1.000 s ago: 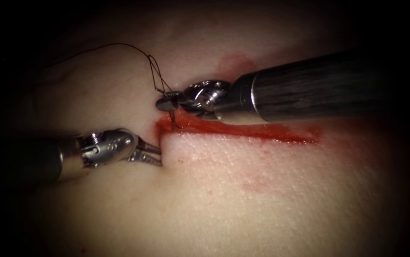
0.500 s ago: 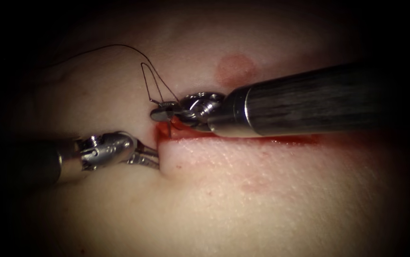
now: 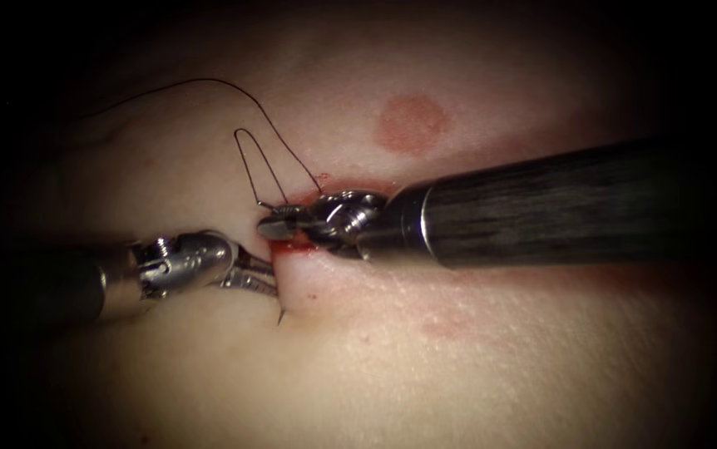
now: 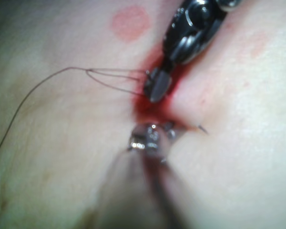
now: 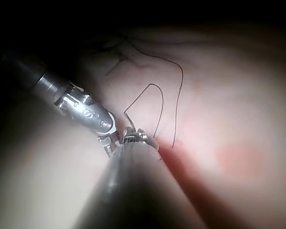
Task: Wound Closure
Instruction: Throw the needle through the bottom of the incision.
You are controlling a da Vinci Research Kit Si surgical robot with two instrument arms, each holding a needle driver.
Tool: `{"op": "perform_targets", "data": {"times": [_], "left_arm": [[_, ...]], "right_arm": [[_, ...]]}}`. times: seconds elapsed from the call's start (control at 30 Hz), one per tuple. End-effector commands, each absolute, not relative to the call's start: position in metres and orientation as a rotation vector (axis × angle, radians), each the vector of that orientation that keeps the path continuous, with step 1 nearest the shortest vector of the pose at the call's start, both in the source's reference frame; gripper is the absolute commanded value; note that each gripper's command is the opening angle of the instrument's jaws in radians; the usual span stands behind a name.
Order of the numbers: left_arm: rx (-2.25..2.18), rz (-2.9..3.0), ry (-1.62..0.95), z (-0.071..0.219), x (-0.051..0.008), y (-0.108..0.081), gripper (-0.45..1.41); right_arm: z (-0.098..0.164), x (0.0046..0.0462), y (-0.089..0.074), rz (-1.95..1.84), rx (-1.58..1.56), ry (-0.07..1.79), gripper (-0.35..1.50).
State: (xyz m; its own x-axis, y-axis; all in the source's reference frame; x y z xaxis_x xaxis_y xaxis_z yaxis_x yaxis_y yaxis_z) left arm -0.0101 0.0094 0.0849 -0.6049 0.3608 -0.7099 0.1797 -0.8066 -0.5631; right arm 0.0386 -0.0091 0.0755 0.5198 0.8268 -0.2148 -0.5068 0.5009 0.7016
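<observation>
Pale tissue fills the field, its cut wet with red fluid. Your needle is in the tissue — its tip has broken out just below the cut's left end. Your right tool has rolled down, clamped on the needle's tail where thread loops away. Your left tool presses tissue beside the tip, jaws slightly apart — grasp that tip squarely.

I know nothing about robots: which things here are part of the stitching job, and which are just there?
In the job:
- right pincer, shut on the needle's back end
- needle, in the tissue, tip poking out by the left pincer
- thread

Just there:
- round pink mark
- red fluid
</observation>
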Motion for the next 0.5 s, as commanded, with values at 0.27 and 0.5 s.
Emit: {"op": "perform_targets", "data": {"times": [0.27, 0.5], "left_arm": [[-1.343, 2.556, -0.934, 0.0856, -0.0106, 0.0092, -0.16], [-1.343, 2.556, -0.934, 0.0856, -0.0106, 0.0092, -0.16]], "right_arm": [[0.0759, 0.0390, -0.0101, 0.855, 0.632, 0.576, -0.35], [0.0768, 0.0387, -0.0129, 0.838, 0.653, 0.538, -0.35]]}}
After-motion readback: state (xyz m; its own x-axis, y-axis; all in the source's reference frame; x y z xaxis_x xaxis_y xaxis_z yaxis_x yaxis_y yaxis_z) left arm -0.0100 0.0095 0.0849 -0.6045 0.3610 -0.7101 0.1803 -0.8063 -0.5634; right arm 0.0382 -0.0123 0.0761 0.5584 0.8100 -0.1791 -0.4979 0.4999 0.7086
